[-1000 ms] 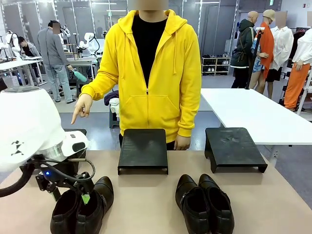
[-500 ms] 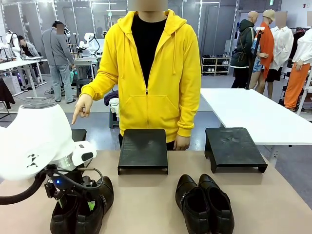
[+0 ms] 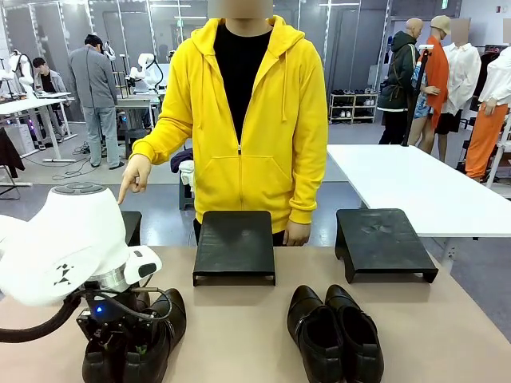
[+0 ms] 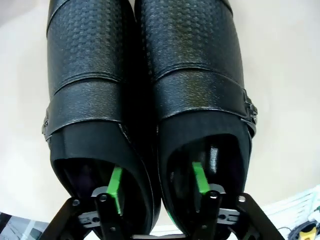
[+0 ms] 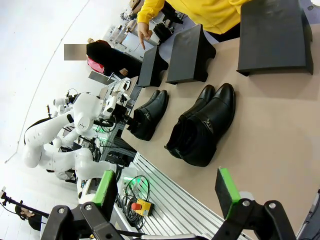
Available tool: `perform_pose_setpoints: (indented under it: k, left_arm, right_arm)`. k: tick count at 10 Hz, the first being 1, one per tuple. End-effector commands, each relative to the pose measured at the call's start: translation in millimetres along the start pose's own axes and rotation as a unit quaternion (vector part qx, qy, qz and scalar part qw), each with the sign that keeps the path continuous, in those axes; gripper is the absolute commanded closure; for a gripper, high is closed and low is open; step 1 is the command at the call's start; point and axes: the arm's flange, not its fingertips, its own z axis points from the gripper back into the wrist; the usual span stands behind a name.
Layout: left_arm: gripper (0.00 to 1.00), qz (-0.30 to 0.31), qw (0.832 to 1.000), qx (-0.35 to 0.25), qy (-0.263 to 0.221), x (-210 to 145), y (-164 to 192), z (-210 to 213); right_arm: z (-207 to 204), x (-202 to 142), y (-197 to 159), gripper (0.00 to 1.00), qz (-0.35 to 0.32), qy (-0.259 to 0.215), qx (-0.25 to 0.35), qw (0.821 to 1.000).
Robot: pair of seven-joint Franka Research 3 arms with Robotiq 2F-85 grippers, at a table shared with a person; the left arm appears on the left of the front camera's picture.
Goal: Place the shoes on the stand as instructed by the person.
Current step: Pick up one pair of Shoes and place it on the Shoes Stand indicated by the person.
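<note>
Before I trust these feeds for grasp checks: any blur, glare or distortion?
Front view: sharp, evenly lit, soft shadow under the stands. Left wrist view: leather grain on the shoes crisp, fingers shadowed inside them. Right wrist view: tilted, far lines bowed by the lens, upper left washed out.

1. left pair of shoes [image 3: 164, 331]. Front view, 7 o'clock: heels cut by the bottom edge, openings covered by the left arm [image 3: 72, 247]. Left wrist view: toes run off at 12 o'clock.
2. left gripper [image 4: 157, 182]. Fingertips sunk inside the two shoe openings, visible in the left wrist view.
3. right pair of shoes [image 3: 335, 335]. Front view, 5 o'clock: heels cut by the bottom edge.
4. left stand [image 3: 132, 226]. 9 o'clock: one corner shows past the arm.
5. person's hand [image 3: 299, 233]. Index finger pointing down toward the left stand.
6. right gripper [image 5: 165, 175]. Finger bases cut at 6 o'clock.
</note>
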Motion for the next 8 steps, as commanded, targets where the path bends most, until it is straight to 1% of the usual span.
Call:
perform_pose_setpoints:
  k: [1,2,3,4,6,7,8]
  left_arm:
    - [1.00,0.014,1.000,0.016,-0.008,-56,29,-20]
    - [1.00,0.012,1.000,0.018,-0.008,-55,30,-19]
    - [0.97,0.012,1.000,0.016,-0.005,-55,30,-18]
    - [1.00,0.014,1.000,0.018,-0.011,-52,32,-17]
    - [1.00,0.012,1.000,0.016,-0.009,-48,35,-9]
    - [1.00,0.010,1.000,0.016,-0.012,-43,38,2]
    - [1.00,0.003,1.000,0.005,-0.002,-37,42,22]
  right_arm:
    - [2,1,1,0.00,0.006,-0.001,0.005,1.000]
    - [2,1,1,0.00,0.006,-0.001,0.005,1.000]
    - [2,1,1,0.00,0.006,-0.001,0.005,1.000]
    - [2,1,1,0.00,0.006,-0.001,0.005,1.000]
    - [2,1,1,0.00,0.006,-0.001,0.005,1.000]
    - [2,1,1,0.00,0.006,-0.001,0.005,1.000]
    - [2,1,1,0.00,0.006,-0.001,0.005,1.000]
